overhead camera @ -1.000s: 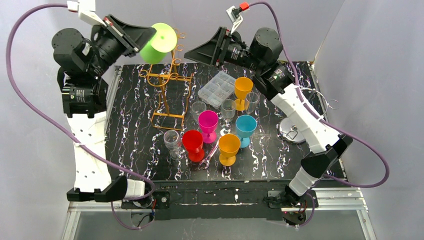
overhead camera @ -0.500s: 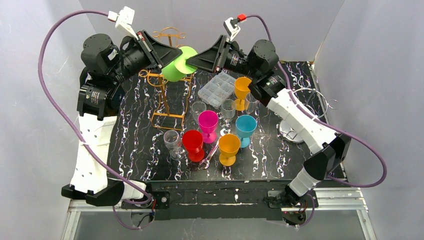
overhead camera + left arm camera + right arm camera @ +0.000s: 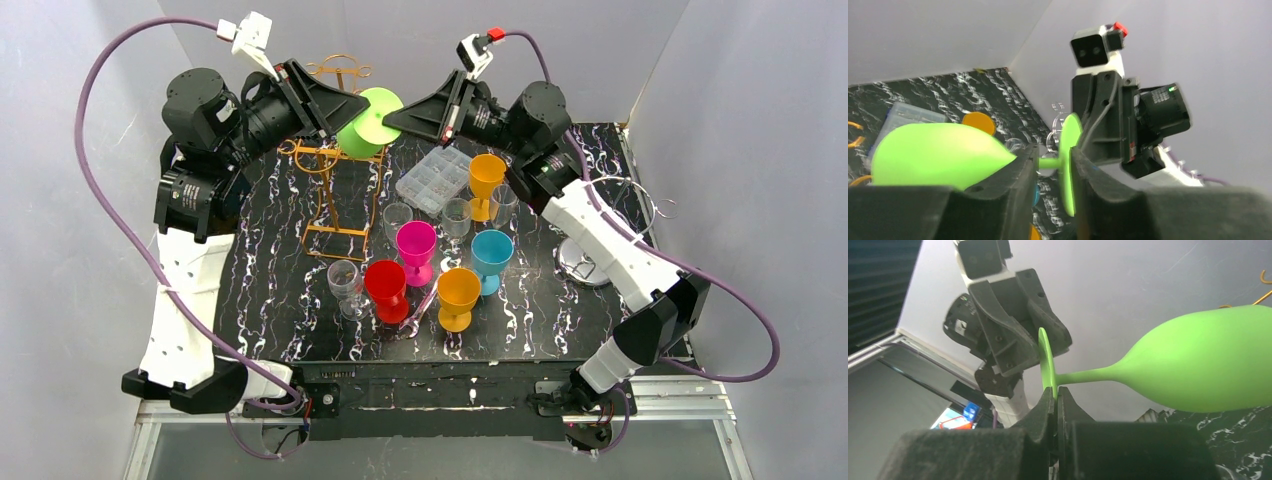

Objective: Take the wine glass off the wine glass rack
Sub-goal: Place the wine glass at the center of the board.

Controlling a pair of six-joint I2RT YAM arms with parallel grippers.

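Note:
The green wine glass (image 3: 370,120) lies on its side in the air above the gold wire wine glass rack (image 3: 335,190), clear of it. My right gripper (image 3: 390,112) is shut on the rim of the glass's foot disc, as the right wrist view shows at the gripper (image 3: 1055,392), with the bowl (image 3: 1208,360) off to the right. My left gripper (image 3: 352,105) faces it from the left. In the left wrist view its jaws (image 3: 1053,157) stand apart around the foot disc, with the bowl (image 3: 933,155) outside the left finger.
On the black marbled table stand a red glass (image 3: 385,285), a magenta one (image 3: 416,245), two orange ones (image 3: 458,292), a teal one (image 3: 491,252) and clear glasses (image 3: 343,280). A clear compartment box (image 3: 433,178) lies behind them. A chrome rack base (image 3: 590,262) sits right.
The left arm carried the green glass right and down to the right gripper. The right jaws closed on the foot rim, and the left jaws have since parted off the foot disc.

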